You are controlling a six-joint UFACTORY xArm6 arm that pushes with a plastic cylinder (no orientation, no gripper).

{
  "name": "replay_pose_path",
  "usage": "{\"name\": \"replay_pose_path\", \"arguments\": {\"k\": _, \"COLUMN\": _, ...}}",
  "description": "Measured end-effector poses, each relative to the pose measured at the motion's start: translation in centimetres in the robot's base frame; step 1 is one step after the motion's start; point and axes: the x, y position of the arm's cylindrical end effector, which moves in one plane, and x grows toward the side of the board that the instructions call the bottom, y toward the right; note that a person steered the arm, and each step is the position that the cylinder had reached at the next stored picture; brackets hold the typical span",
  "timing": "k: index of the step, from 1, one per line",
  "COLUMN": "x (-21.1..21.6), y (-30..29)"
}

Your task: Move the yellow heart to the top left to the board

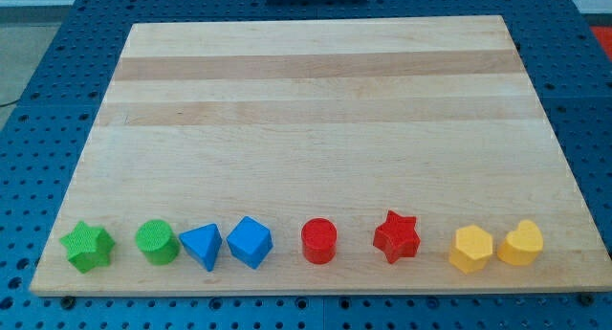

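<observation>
The yellow heart (520,242) lies at the far right of a row of blocks along the bottom edge of the wooden board (316,100). A yellow hexagon (471,249) sits just to its left, nearly touching it. My tip does not show in the camera view, so I cannot place it relative to the blocks. The board's top left corner lies near the view's top left.
The row runs leftward: a red star (397,236), a red cylinder (319,241), a blue cube (250,242), a blue triangle (202,246), a green cylinder (156,242), a green star (87,247). A blue perforated table (38,100) surrounds the board.
</observation>
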Motion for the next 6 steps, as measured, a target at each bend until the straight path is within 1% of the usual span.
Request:
{"name": "replay_pose_path", "arguments": {"k": 1, "x": 0.9, "y": -2.8}}
{"name": "replay_pose_path", "arguments": {"k": 2, "x": 1.2, "y": -7.8}}
{"name": "replay_pose_path", "arguments": {"k": 4, "x": 0.1, "y": -9.8}}
{"name": "replay_pose_path", "arguments": {"k": 5, "x": 0.1, "y": -12.7}}
{"name": "replay_pose_path", "arguments": {"k": 6, "x": -0.1, "y": -13.7}}
